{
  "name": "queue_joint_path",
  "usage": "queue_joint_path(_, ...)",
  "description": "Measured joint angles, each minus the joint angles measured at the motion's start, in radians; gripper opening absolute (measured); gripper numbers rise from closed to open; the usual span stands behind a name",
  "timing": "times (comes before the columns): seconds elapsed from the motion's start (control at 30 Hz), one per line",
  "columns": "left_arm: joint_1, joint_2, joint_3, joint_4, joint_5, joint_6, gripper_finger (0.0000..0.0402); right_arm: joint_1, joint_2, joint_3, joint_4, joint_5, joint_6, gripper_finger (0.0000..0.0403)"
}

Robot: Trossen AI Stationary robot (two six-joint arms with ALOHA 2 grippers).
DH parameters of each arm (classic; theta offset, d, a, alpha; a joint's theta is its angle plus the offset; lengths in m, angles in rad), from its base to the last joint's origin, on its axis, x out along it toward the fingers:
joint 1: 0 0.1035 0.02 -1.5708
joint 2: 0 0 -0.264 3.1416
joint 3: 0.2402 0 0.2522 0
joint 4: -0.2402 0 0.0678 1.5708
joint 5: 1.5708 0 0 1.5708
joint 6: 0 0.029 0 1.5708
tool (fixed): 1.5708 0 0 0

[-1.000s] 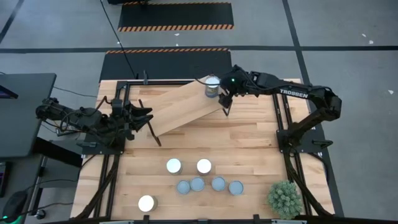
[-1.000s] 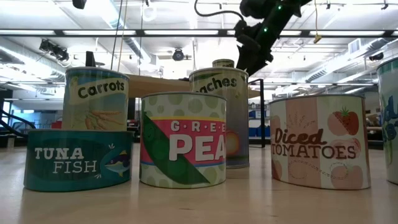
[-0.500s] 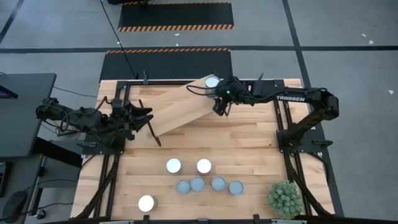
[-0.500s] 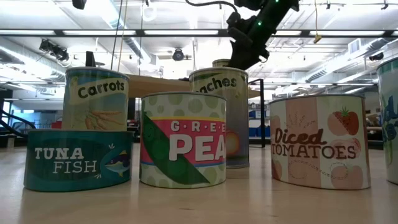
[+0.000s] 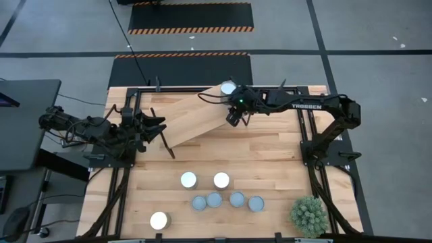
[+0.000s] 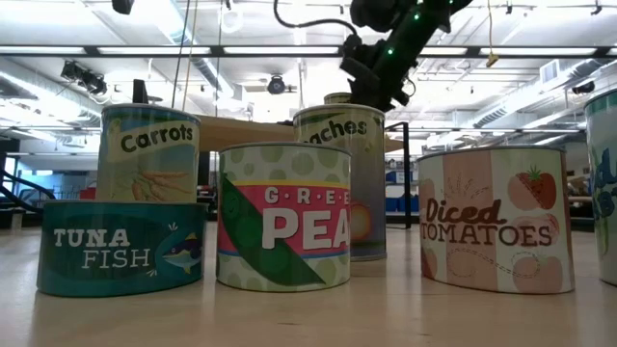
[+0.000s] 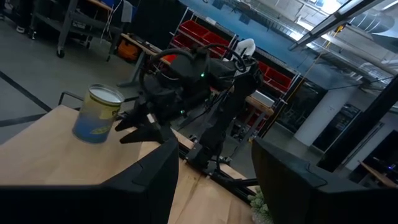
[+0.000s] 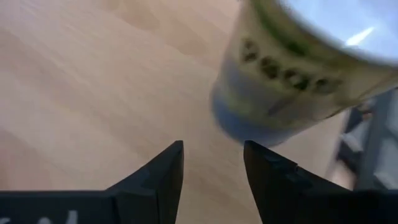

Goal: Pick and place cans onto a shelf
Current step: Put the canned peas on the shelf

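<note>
- The right claw (image 5: pixel 231 116) hangs over the far right end of the shelf; its two dark fingers (image 8: pixel 163 171) stand apart with only bare wood between them, holding nothing.
- Just beyond it, at the shelf's far right corner, stands a silver-topped metal can with a yellow and blue label (image 5: pixel 229 88), upright and free of the claw.
- The shelf, a tilted light wooden board on thin black legs (image 5: pixel 192 118), carries no other can.
- Seven cans wait on the near bench (image 5: pixel 270 162): three silver-topped (image 5: pixel 188 179) and four smaller blue-grey-topped (image 5: pixel 214 200).
- The left claw (image 5: pixel 158 128) rests at the shelf's left end, part open and empty.
- Judged step: one can placed, release done. Next the right arm must nudge that can farther back on the shelf, then reach near for another.
</note>
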Motion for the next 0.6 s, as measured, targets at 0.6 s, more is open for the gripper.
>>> queue_joint_path(0.6,0.000,0.000,0.000,0.000,0.000,-0.006,0.0208,-0.035,-0.006,0.000,0.089,-0.007,0.014,0.0174)
